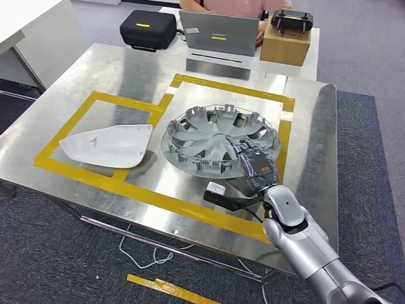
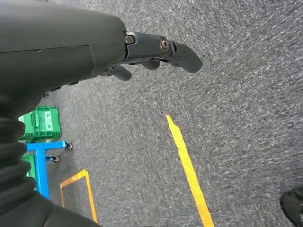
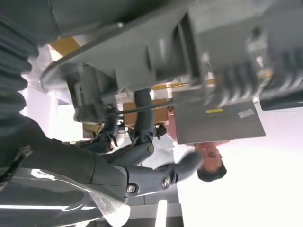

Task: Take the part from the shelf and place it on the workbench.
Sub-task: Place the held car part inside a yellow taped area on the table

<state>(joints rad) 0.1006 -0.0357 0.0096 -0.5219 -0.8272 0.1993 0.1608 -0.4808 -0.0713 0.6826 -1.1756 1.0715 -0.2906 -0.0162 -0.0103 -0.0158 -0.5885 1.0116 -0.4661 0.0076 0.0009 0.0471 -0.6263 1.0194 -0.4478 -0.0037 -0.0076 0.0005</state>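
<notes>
A grey wheel cover [image 1: 217, 136] lies inside up on the steel workbench [image 1: 95, 69], within the yellow tape outline. My right hand [image 1: 253, 166] is at its near rim, fingers on the edge. In the right wrist view the fingers [image 3: 143, 113] hook up around the cover's rim [image 3: 143, 52], while the thumb stands apart from it. My left hand [image 2: 150, 52] hangs over grey carpet, its fingers loosely extended and holding nothing.
A white mirror cover [image 1: 107, 145] lies left of the wheel cover inside the tape frame [image 1: 143, 193]. Behind the bench stand a black case [image 1: 147, 28], a laptop [image 1: 219, 33] and a cardboard box [image 1: 285, 43], with a person seated there.
</notes>
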